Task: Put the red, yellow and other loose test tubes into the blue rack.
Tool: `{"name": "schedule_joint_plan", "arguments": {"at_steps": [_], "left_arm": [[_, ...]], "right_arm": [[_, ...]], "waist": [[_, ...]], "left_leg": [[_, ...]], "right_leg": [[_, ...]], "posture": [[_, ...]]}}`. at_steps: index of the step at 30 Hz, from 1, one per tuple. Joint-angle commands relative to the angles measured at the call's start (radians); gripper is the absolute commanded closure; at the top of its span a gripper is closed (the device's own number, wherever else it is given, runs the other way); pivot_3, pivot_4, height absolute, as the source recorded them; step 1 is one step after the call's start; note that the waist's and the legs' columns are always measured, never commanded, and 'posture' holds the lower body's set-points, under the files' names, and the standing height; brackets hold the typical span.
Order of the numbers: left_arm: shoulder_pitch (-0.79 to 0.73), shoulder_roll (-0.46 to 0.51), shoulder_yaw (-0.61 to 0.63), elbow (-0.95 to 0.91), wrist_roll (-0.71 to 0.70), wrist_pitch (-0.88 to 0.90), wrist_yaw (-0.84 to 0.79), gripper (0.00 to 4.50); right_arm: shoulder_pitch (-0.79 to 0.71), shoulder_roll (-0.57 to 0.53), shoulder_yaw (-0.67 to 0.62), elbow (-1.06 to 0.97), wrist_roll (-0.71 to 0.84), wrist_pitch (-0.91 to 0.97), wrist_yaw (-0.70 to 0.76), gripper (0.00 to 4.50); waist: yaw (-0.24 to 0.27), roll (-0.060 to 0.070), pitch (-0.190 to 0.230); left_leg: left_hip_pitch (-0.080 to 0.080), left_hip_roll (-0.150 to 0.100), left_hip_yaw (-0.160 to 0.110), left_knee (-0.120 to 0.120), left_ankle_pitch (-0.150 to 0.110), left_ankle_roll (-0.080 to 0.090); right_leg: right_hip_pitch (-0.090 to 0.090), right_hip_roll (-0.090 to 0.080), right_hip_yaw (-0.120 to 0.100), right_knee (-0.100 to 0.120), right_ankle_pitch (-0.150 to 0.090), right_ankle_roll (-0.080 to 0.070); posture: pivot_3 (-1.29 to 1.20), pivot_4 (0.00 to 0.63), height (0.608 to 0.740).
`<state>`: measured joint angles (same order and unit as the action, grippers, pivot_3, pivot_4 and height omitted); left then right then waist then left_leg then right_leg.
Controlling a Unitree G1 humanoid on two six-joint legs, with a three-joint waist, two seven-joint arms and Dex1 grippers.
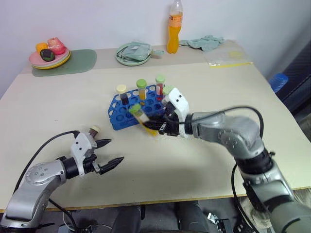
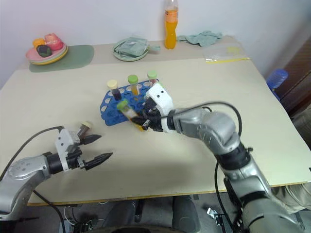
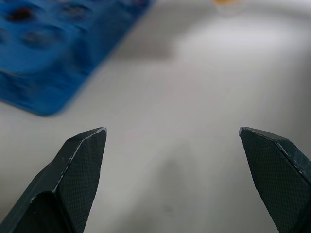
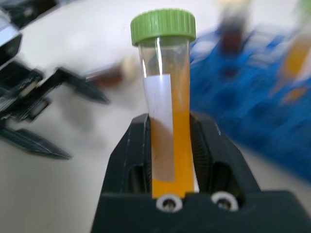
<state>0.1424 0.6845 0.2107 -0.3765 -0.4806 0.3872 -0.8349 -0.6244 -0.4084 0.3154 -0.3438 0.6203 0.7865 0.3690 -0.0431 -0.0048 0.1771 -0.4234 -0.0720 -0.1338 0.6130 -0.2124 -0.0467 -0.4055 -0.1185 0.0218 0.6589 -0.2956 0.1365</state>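
Lab-type demo rm: blue rack w/ tubes on beige table, plain wall.

One blue rack stands on the one desk. Six capped tubes show. Four stand in the rack: a dark tube with a cream cap, a yellow tube, a red tube and a partly hidden one, all three green-capped. A fifth, yellow with a green cap, sits in the right pincer. A sixth, brown with a cream cap, lies by the left pincer. That makes two pincers. At the back stand one orange bottle, one stack of plates, one single plate and one cloth.
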Motion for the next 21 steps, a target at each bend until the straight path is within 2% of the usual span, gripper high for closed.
{"name": "schedule_joint_plan", "arguments": {"at_steps": [1,4,9,15,21], "left_arm": [[-0.047,-0.031,0.041,0.004,-0.049,0.013,0.037,0.00],[-0.061,-0.029,0.045,0.022,-0.043,0.016,0.038,0.00],[-0.085,-0.032,0.052,0.053,-0.039,0.001,0.045,0.00],[-0.082,-0.039,0.050,0.032,-0.049,0.005,0.056,0.00],[-0.072,-0.049,0.047,0.003,-0.059,0.013,0.067,0.00]], "right_arm": [[0.028,0.169,-0.014,0.087,-0.177,-0.305,-0.093,3.86],[0.034,0.274,-0.001,0.210,-0.304,-0.497,-0.116,3.86],[-0.012,0.406,-0.035,0.501,-0.402,-0.719,-0.122,3.86],[-0.028,0.455,-0.074,0.655,-0.446,-0.831,-0.091,3.86],[0.001,0.452,-0.099,0.662,-0.459,-0.840,-0.055,3.86]], "waist": [[-0.005,0.000,0.000],[-0.002,0.000,0.000],[-0.001,0.000,0.000],[-0.002,0.000,0.000],[-0.002,0.000,0.000]], "left_leg": [[0.002,0.000,0.000,-0.001,0.000,0.000],[0.003,0.000,0.000,-0.001,0.001,-0.001],[0.003,0.000,-0.001,-0.001,0.002,-0.003],[0.003,0.000,-0.001,-0.002,0.002,-0.003],[0.004,0.000,-0.001,-0.002,0.002,-0.004]], "right_leg": [[0.000,0.000,0.001,0.001,0.000,0.000],[-0.001,0.000,0.002,0.003,0.000,0.000],[0.000,0.000,0.003,0.004,0.000,-0.001],[-0.001,0.000,0.003,0.004,0.000,-0.001],[-0.001,0.001,0.003,0.004,0.000,-0.001]], "posture": [[0.00,0.150,0.740],[0.00,0.150,0.740],[0.00,0.150,0.740],[0.00,0.150,0.740],[0.00,0.150,0.740]]}}
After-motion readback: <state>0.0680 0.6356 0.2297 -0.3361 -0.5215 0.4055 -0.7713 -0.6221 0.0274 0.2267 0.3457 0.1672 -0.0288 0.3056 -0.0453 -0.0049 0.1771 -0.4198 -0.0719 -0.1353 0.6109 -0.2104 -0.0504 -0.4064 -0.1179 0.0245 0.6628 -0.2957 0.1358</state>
